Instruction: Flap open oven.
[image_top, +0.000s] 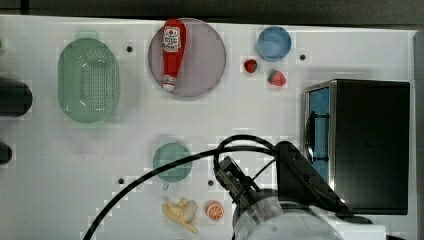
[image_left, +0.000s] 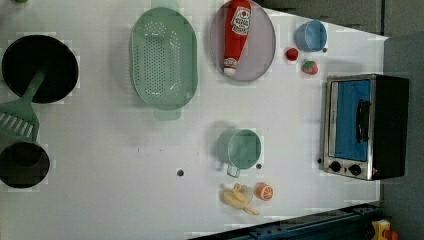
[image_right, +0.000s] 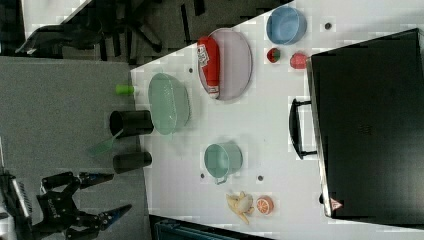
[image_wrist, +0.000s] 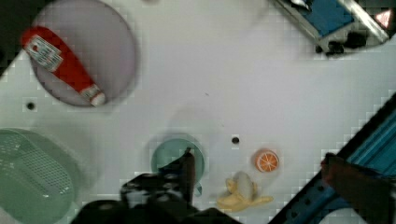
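My gripper (image_right: 107, 197) is spread open, well away from the big black toaster oven (image_left: 365, 126), and I wouldn't clip the green plastic mug (image_left: 240, 149) swinging toward its black bar handle (image_left: 363, 121).

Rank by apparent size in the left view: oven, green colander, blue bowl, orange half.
1. The oven.
2. The green colander.
3. The blue bowl.
4. The orange half, smallest.

White table (image_left: 125, 200), grey floor (image_right: 60, 100) beside.
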